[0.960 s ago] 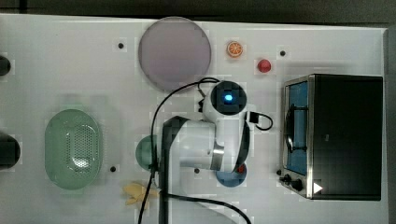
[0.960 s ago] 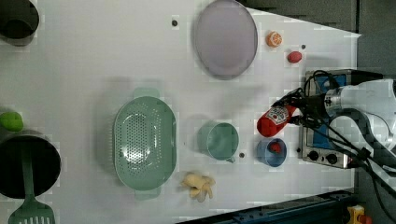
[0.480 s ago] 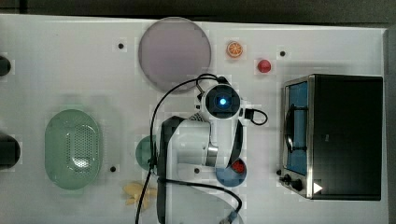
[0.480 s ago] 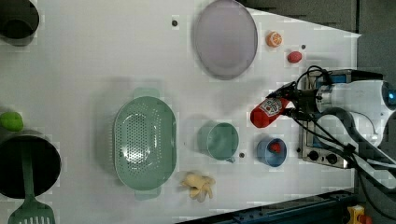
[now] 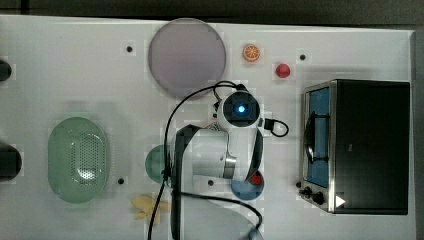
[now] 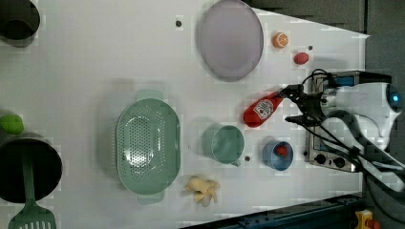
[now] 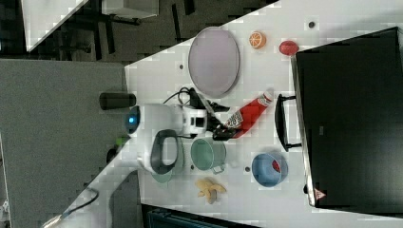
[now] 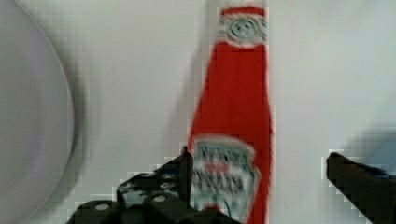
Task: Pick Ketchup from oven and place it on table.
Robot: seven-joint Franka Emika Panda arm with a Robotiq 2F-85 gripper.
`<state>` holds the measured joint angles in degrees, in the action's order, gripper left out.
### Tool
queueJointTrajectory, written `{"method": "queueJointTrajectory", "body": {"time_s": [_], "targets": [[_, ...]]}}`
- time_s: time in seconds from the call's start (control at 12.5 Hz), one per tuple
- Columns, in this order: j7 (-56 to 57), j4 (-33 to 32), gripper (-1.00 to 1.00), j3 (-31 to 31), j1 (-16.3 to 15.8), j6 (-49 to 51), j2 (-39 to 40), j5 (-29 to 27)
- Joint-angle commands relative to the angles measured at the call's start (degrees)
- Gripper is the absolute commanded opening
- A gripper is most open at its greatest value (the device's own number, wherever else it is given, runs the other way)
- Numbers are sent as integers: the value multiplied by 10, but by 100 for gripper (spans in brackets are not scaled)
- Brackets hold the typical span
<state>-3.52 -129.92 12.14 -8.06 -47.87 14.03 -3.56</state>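
While it lies flat, the ketchup (image 6: 259, 109) points cap-first — toward the oven (image 6: 334, 152).

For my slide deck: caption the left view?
Open gripper beside red plastic ketchup bottle lying on white dotted table.

The arm (image 5: 215, 155) reaches low, its hand (image 8: 261, 182) spread wide.
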Motion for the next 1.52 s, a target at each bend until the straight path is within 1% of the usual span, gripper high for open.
{"method": "queueJointTrajectory", "body": {"time_s": [0.08, 0.16, 0.24, 0.32, 0.4, 0.48, 0.56, 0.72, 1.52], "targets": [[-50, 118, 100, 2, -10, 137, -141, -5], [-50, 150, 100, 3, -10, 172, -160, -4], [-50, 189, 100, 2, -10, 228, -177, 3], [-62, 220, 100, 3, -10, 272, -181, 8], [-66, 245, 100, 3, -10, 310, -181, 20], [-68, 280, 100, 2, -10, 374, -180, 44], [-69, 298, 100, 1, -11, 418, -181, 44], [-69, 320, 100, 2, -11, 460, -182, 45], [-69, 320, 100, 2, -11, 465, -170, 45]]}}
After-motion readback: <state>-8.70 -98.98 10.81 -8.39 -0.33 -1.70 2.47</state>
